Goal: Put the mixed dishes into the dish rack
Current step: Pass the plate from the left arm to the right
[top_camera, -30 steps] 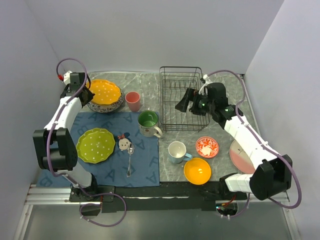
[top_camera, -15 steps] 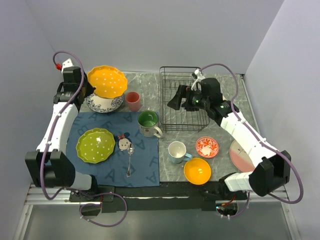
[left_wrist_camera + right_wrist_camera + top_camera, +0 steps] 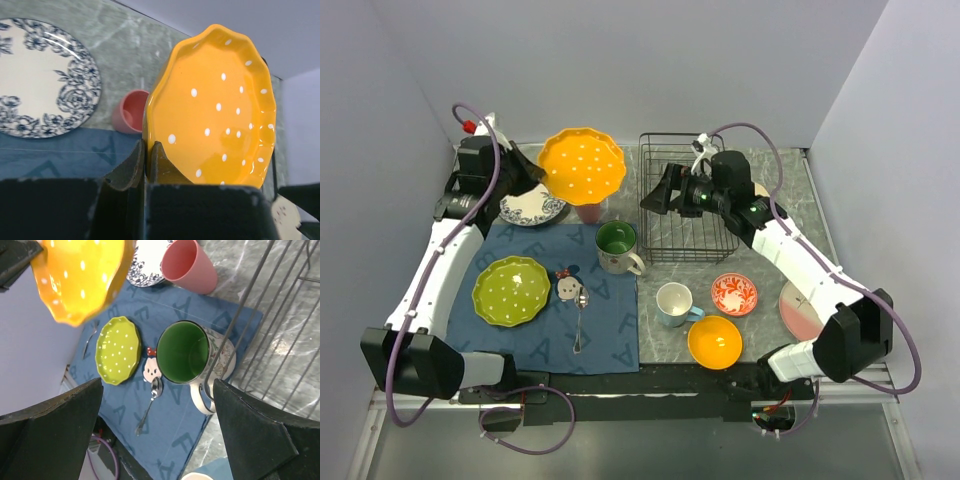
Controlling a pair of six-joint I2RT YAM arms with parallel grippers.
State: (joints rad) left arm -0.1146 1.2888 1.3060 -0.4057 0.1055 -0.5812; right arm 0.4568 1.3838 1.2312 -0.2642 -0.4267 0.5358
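**Dish rack** [image 3: 682,245]: black wire, upright dividers, the landmark for all the positions below.

**Orange scalloped plate** [image 3: 582,166]: raised just left of the rack and tilted. The left gripper [image 3: 148,152] pinches its lower rim alone, jaws nearly together on the edge.

**Right gripper** [image 3: 658,197]: jaws spread wide and holding nothing. It hangs over the rack's left wall, facing the plate.

**Risks**
- (a) The rim-only pinch leaves most of the plate unsupported. A quick swing could pivot or slip it onto the pink cup [image 3: 129,111], beneath it and left of the rack.
- (b) Plate and right gripper share the approach over the left wall, so contact seems likely unless one yields.
- (c) A scallop may snag a divider wire.

**Room**
- The rack's far rows are uncovered from above.
- The green-lined mug [image 3: 617,245] crowds the rack's near-left corner, so low clearance there is slight.
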